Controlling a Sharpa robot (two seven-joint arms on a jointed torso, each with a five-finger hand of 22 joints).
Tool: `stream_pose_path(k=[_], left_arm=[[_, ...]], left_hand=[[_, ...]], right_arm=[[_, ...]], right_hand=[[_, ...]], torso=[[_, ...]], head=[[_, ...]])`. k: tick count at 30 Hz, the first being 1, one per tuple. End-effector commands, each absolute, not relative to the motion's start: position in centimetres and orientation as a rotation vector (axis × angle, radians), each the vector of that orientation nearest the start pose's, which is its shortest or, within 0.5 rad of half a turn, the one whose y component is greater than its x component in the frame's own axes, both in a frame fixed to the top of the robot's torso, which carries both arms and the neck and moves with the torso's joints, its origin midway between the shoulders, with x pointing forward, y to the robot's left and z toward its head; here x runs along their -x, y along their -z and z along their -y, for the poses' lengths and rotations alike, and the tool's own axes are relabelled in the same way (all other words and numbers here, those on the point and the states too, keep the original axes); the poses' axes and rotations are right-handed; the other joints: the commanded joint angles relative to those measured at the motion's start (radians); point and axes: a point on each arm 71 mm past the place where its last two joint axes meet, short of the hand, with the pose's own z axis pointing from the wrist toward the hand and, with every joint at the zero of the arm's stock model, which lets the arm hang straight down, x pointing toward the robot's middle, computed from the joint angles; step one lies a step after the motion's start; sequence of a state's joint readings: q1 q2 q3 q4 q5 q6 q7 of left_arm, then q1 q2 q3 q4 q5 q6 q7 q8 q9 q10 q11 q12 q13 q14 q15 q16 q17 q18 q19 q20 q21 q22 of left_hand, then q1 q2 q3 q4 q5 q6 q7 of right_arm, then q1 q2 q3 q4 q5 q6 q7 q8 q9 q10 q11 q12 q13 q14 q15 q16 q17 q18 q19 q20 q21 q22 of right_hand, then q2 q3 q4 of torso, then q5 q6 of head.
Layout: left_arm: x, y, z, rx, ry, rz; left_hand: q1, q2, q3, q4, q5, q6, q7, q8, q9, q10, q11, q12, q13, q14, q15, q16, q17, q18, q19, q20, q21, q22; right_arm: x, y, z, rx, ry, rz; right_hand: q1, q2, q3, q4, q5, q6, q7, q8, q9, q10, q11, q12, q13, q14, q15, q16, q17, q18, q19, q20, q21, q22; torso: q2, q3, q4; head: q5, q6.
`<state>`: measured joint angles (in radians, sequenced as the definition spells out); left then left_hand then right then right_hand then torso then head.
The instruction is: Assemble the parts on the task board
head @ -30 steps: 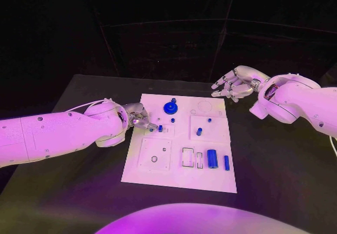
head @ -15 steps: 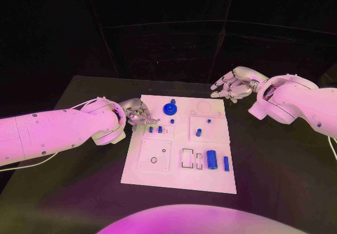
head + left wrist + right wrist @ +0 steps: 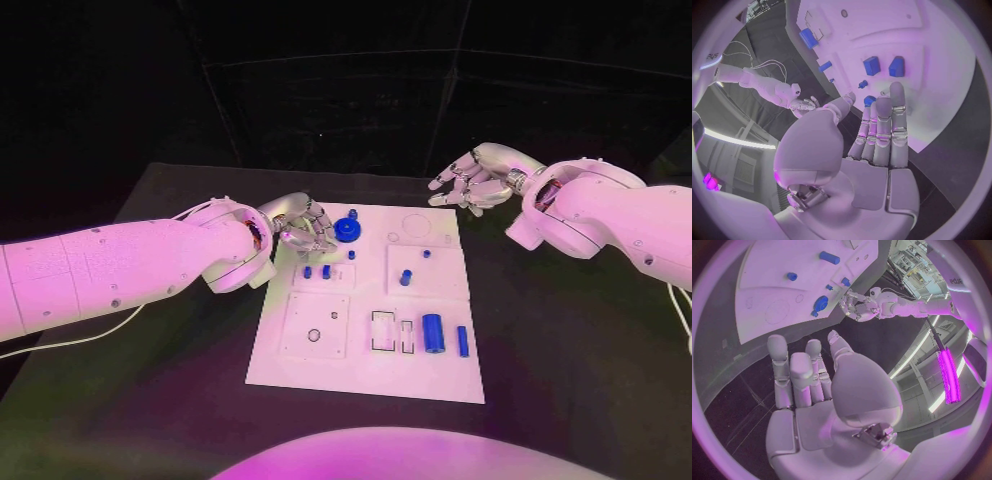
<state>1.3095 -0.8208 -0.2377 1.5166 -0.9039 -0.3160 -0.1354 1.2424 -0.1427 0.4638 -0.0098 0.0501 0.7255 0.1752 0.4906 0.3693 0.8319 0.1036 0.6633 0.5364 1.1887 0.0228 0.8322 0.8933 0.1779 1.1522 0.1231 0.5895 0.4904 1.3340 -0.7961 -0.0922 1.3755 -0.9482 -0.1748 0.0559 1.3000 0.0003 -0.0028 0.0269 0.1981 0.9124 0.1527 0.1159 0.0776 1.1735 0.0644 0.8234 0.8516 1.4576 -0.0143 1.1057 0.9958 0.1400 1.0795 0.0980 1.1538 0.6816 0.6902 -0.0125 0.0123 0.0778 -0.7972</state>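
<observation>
Currently, head view: the white rectangular task board is lying in the middle of the black table, carrying small blue parts: a round blue knob-like part near its far edge, two small blue pegs side by side on its left half, a short blue peg on its right half, and a blue cylinder with a slimmer blue bar beside it near the right edge. The left hand is hovering at the board's far left edge, just beside the round knob-like part, fingers loosely curled and holding nothing that can be seen. The right hand is hanging beyond the board's far right corner, fingers spread and empty. Judged step: the left hand is between parts, probably reaching for the knob-like part; the next move is calling for a close over it without nudging the pegs. Left wrist view: the left hand is showing fingers extended together with the thumb apart, nothing between them, tips just short of a small blue piece at the board's edge; two blocky blue parts are standing farther in. Right wrist view: the right hand is lying released, fingers straight and empty, well apart from the board; the left hand is appearing across it. Writing: partial lettering on an arm at the rim of each wrist view is too small to read; no brand or label is legible on the board or its parts.
</observation>
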Motion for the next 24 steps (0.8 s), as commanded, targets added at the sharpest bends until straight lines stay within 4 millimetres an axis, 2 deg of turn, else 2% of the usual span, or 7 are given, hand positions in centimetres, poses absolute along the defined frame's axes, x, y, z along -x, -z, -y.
stream_pose_path(k=[1, 6, 10, 13, 16, 19, 24], left_arm=[[-48.4, 20.6, -18.8, 0.031, 0.804, -1.84], [-48.9, 20.5, -16.6, -0.233, 0.75, -1.77], [-49.3, 20.6, -15.4, -0.347, 0.701, -1.741], [-49.7, 20.7, -14.7, -0.402, 0.669, -1.731], [-49.9, 20.8, -14.0, -0.434, 0.647, -1.73], [-50.1, 21.0, -13.4, -0.463, 0.627, -1.74], [-50.3, 21.3, -12.5, -0.5, 0.598, -1.767]], left_hand=[[0.04, -0.007, 0.022, -0.038, 0.0, 0.039, -0.011, -0.037, -0.049, 0.028, -0.009, -0.027, -0.051, 0.007, -0.008, 0.0, -0.01, 0.005, 0.017, -0.009, -0.007, -0.007], [0.043, -0.037, 0.012, -0.059, 0.001, 0.085, -0.026, -0.083, -0.11, 0.045, -0.019, -0.07, -0.12, 0.081, -0.018, 0.107, 0.063, 0.005, 0.054, -0.018, 0.006, -0.002], [0.038, -0.042, 0.005, -0.061, 0.0, 0.115, -0.035, -0.112, -0.149, 0.067, -0.029, -0.088, -0.163, 0.188, -0.027, 0.296, 0.215, 0.005, 0.111, -0.027, 0.045, 0.019], [0.032, -0.044, 0.002, -0.059, 0.003, 0.141, -0.043, -0.134, -0.177, 0.083, -0.039, -0.101, -0.197, 0.28, -0.036, 0.478, 0.375, -0.035, 0.226, -0.038, 0.295, 0.279], [0.027, -0.043, 0.002, -0.055, 0.003, 0.158, -0.05, -0.146, -0.191, 0.085, -0.041, -0.117, -0.22, 0.311, -0.042, 0.547, 0.441, -0.058, 0.271, -0.042, 0.424, 0.419], [0.024, -0.042, 0.003, -0.052, 0.001, 0.181, -0.057, -0.157, -0.204, 0.092, -0.045, -0.139, -0.247, 0.326, -0.048, 0.576, 0.466, -0.07, 0.296, -0.049, 0.504, 0.506], [0.022, -0.039, 0.002, -0.05, -0.001, 0.205, -0.064, -0.168, -0.215, 0.097, -0.046, -0.172, -0.28, 0.331, -0.062, 0.583, 0.468, -0.076, 0.305, -0.06, 0.546, 0.553]], right_arm=[[-52.5, 15.0, 21.5, -0.163, -0.929, -1.769], [-52.5, 15.0, 21.5, -0.163, -0.93, -1.767], [-52.5, 15.0, 21.4, -0.162, -0.932, -1.767], [-52.5, 14.9, 21.4, -0.162, -0.932, -1.766], [-52.4, 14.9, 21.4, -0.161, -0.933, -1.766], [-52.4, 14.9, 21.3, -0.161, -0.933, -1.767], [-52.4, 14.9, 21.3, -0.16, -0.934, -1.767]], right_hand=[[0.0, 0.006, -0.007, -0.001, 0.007, -0.002, 0.0, 0.004, 0.0, -0.008, -0.001, -0.006, -0.001, -0.004, 0.001, -0.002, -0.001, 0.018, -0.009, 0.001, -0.003, -0.001], [-0.001, 0.006, -0.009, 0.0, 0.007, -0.002, 0.001, 0.004, 0.0, -0.008, -0.001, -0.005, 0.0, -0.004, 0.002, -0.002, -0.001, 0.018, -0.008, 0.001, -0.003, -0.001], [-0.001, 0.006, -0.009, 0.0, 0.007, -0.002, 0.001, 0.004, 0.0, -0.008, -0.001, -0.005, 0.0, -0.004, 0.002, -0.002, -0.001, 0.018, -0.008, 0.001, -0.003, -0.001], [-0.001, 0.006, -0.009, 0.0, 0.007, -0.002, 0.001, 0.004, 0.0, -0.008, -0.001, -0.005, 0.0, -0.004, 0.002, -0.002, -0.001, 0.018, -0.008, 0.001, -0.003, -0.001], [-0.001, 0.006, -0.009, 0.0, 0.007, -0.002, 0.001, 0.004, 0.0, -0.008, -0.001, -0.005, 0.0, -0.004, 0.002, -0.002, -0.001, 0.018, -0.008, 0.001, -0.003, -0.001], [-0.001, 0.006, -0.009, 0.0, 0.007, -0.002, 0.001, 0.004, 0.0, -0.008, -0.001, -0.005, 0.0, -0.004, 0.002, -0.002, -0.001, 0.018, -0.008, 0.001, -0.003, -0.001], [-0.001, 0.006, -0.009, 0.0, 0.007, -0.002, 0.001, 0.004, 0.0, -0.008, -0.001, -0.005, 0.0, -0.004, 0.002, -0.002, -0.001, 0.018, -0.008, 0.001, -0.003, -0.001]], torso=[[0.0, -0.0001, -0.0005], [0.001, -0.0007, 0.0003], [0.002, 0.0001, -0.0024], [0.002, -0.0008, -0.0007], [0.002, -0.001, -0.0011], [0.002, -0.0009, -0.0009], [0.002, -0.0003, -0.0003]], head=[[-0.006, 0.011], [-0.014, 0.017], [-0.014, 0.021], [-0.019, 0.024], [-0.019, 0.026], [-0.022, 0.024], [-0.023, 0.021]])
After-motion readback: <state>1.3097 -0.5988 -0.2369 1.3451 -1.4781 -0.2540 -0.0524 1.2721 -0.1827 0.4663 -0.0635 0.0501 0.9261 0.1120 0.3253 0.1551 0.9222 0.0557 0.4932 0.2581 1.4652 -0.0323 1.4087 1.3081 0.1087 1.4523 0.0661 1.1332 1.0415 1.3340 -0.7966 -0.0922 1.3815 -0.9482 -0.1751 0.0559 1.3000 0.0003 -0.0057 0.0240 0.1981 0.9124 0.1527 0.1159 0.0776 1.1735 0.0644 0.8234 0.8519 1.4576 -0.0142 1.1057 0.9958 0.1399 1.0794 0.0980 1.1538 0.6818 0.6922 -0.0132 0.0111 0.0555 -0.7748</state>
